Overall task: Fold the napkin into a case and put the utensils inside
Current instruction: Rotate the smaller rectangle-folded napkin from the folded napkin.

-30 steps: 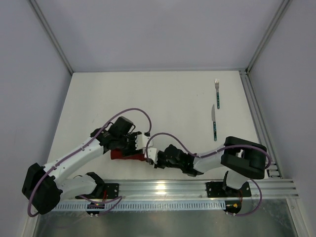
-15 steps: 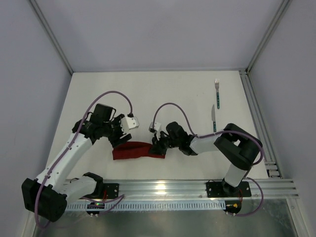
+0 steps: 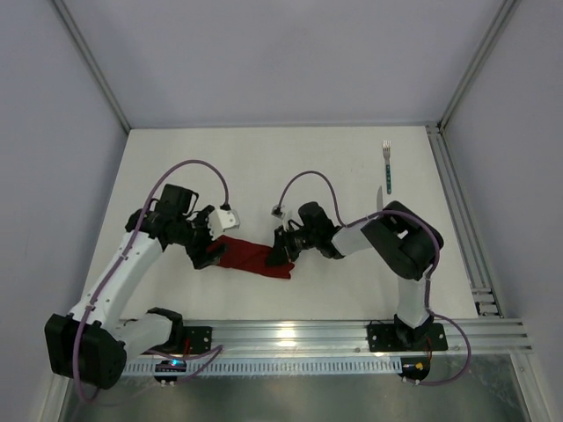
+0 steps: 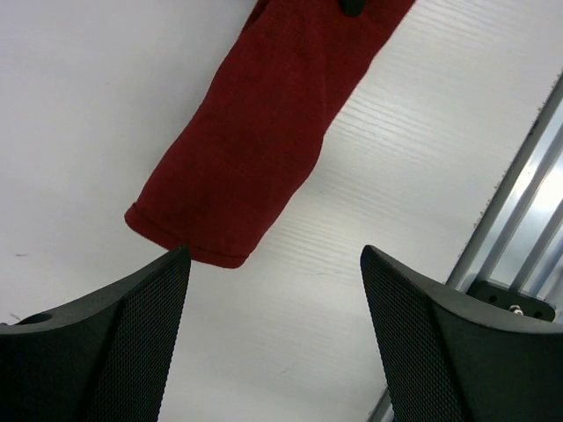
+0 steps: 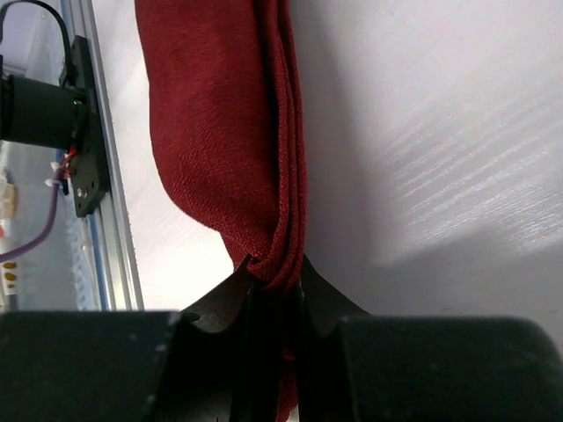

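Top external shows the napkin [image 3: 251, 258] folded into a narrow dark red band on the bench [image 3: 290, 167]. Its long axis runs roughly from 9 to 4 o'clock between the two arms. The left claw [image 3: 211, 255] sits at the 9 o'clock end and the right claw [image 3: 280, 255] at the other end. The fork [image 3: 386, 165] and knife [image 3: 379, 195] lie well apart from the band, toward 1 o'clock. The knife is partly hidden by the right arm, which we judge to be the nearer arm for fetching them. From above we cannot tell what either claw is doing, but the wrist cameras show it. In the left wrist view the left claw [image 4: 273, 264] is released, jaws spread wide, and the napkin [image 4: 264, 149] stretches away toward 1 o'clock. Its rounded end lies on the bench, well below the raised fingertips. In the right wrist view the right claw [image 5: 273, 281] is clenched on the napkin [image 5: 220, 132], pinching several stacked layers whose edges show as fine parallel lines. We judge the folding nearly done, with the utensils not yet placed inside. The next step depends on the left claw, which would need to come down to the bench to take the free end.
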Motion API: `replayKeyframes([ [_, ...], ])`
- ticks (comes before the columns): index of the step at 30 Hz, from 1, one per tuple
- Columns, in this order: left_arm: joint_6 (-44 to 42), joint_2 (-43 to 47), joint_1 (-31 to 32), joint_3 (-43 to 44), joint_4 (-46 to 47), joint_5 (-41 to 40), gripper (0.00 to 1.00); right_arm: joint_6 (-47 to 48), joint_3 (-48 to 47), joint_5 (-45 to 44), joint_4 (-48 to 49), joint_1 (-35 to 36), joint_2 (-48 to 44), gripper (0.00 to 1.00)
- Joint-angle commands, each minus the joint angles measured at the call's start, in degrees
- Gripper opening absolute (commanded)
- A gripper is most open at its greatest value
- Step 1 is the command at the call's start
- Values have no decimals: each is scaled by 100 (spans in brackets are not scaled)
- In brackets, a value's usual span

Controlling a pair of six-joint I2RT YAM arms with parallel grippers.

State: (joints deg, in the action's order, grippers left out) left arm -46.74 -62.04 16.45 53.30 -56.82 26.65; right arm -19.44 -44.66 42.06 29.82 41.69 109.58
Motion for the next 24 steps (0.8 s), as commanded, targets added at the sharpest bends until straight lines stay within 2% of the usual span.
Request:
replayKeyframes([
  [1, 278, -298, -308, 120, 712, -19, 80, -384, -130, 135, -135, -73, 309, 4],
  [5, 1016, -949, -449, -30, 1935, -608, 80, -517, -174, 162, -81, -100, 415, 4],
  [8, 1343, -1475, -467, -12, 2471, -714, 76, -350, -297, -74, -458, -100, 380, 18],
  [9, 1369, -1565, -467, -30, 2535, -706, 74, -280, -306, -145, -530, -109, 319, 28],
  [12, 1422, -1890, -467, -144, 2728, -749, 68, -131, -359, -635, -977, -109, 143, 43],
  [13, 1422, -1960, -467, -188, 2763, -784, 64, -34, -376, -795, -1109, -109, -14, 64],
  [14, 1422, -2022, -467, -223, 2799, -880, 61, 10, -376, -953, -1310, -109, -103, 72],
  [16, 1422, -2136, -467, -381, 2921, -978, 55, 150, -394, -1522, -1513, -109, -392, 76],
  [19, 1405, -2154, -458, -539, 3062, -978, 52, 327, -473, -2261, -1997, -109, -648, 90],
  [20, 1396, -2146, -467, -557, 3080, -961, 51, 440, -543, -2438, -2233, -109, -814, 99],
  [24, 1457, -2031, -467, -645, 3115, -1048, 46, 704, -570, -3177, -2604, -109, -1368, 99],
])
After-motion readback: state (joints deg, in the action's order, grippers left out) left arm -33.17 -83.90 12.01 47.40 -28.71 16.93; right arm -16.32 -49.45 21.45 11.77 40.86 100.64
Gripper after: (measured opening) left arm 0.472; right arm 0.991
